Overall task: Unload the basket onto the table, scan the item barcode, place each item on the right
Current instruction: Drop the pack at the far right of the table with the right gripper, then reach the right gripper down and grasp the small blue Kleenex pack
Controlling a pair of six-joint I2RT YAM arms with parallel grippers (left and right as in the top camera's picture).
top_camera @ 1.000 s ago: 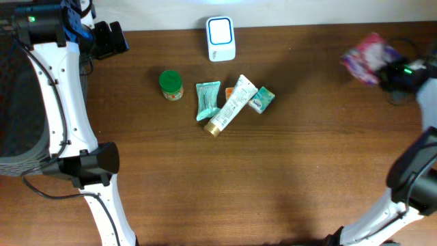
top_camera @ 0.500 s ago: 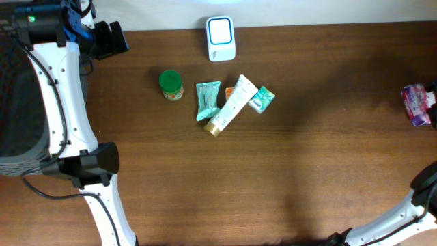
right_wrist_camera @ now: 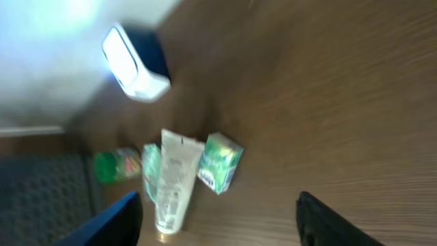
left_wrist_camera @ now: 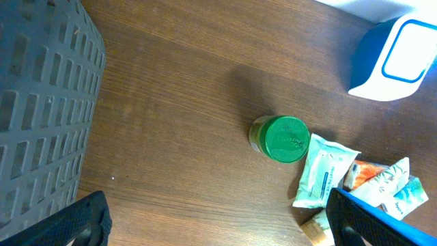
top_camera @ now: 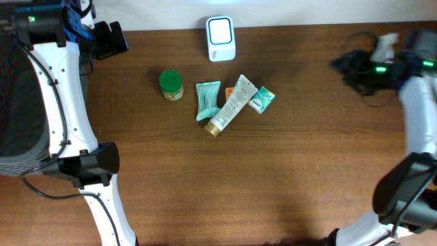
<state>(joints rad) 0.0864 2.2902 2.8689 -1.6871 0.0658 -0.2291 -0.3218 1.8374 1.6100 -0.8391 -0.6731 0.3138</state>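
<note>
Though wide open and empty, right end effector well apart from white tube near scanner.

On the counter, a jar, sachet, tube and small box lie left to right before the barcode scanner, a basket at far left.

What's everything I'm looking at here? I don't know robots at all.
scanner: one, white and blue, back of the table
jar: one, green lid, left of the cluster
sachet: one, teal, between jar and tube
tube: one, white, gold cap, lying slanted
box: one, small, teal, right of tube
basket: one, grey, far left
table: one, brown wood
left gripper: black, back left, jaws open
right gripper: black, back right, jaws open
</note>
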